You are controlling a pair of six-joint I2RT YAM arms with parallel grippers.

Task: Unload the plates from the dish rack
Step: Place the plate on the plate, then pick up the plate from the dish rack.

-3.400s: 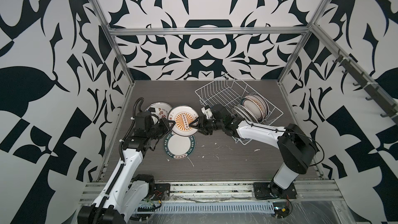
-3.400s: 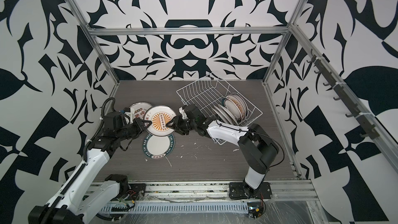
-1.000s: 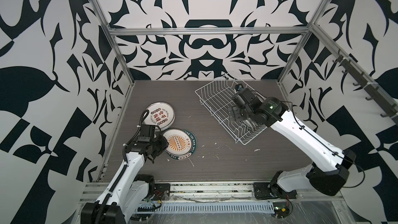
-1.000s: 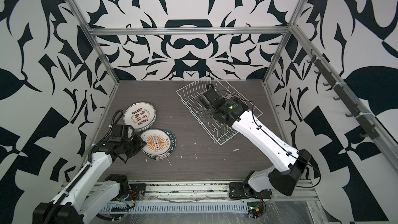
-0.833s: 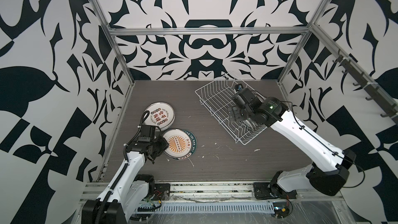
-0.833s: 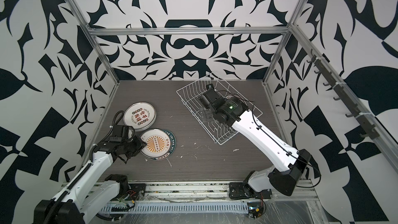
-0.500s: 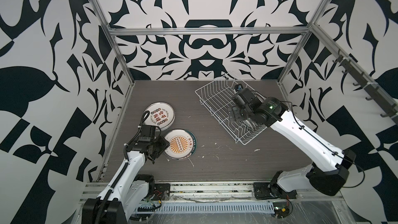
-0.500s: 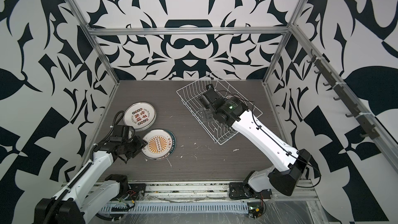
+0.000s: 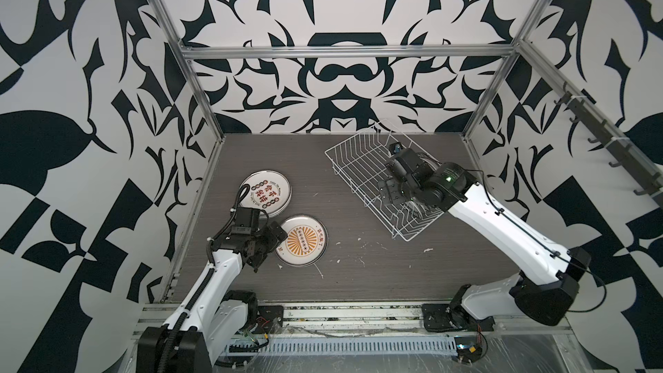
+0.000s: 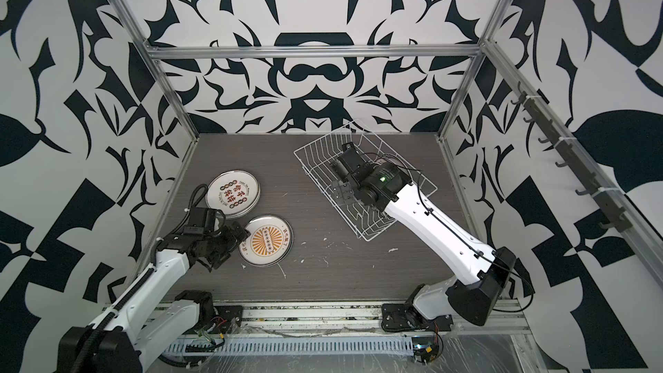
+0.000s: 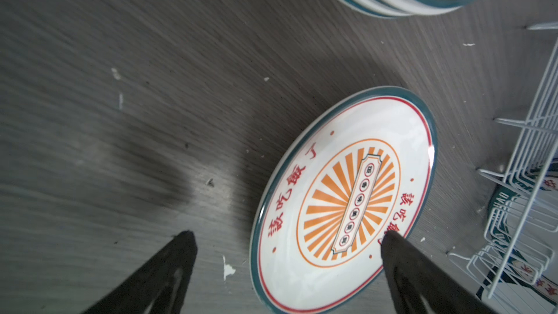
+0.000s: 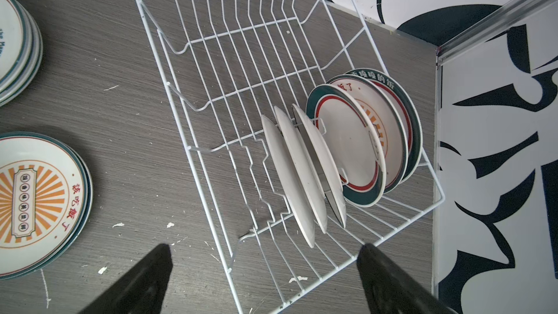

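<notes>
left wrist | left gripper (image 11: 288, 234) jaws just sprung apart, sunburst plate (image 11: 344, 200) released flat just ahead | right gripper (image 12: 265, 247) spread wide over dish rack (image 12: 189, 148), plates (image 12: 347, 146) upright beneath it | unloading unfinished, i'd say

The white wire dish rack (image 12: 188, 148) sits askew, with six plates (image 12: 347, 146) upright in the slots at one end. Three show plain white backs and three show green-rimmed faces. Well apart to its left lie two flat stacks, face up. An orange sunburst plate (image 9: 302, 241) tops one, a red-character plate (image 9: 265, 190) the other.
</notes>
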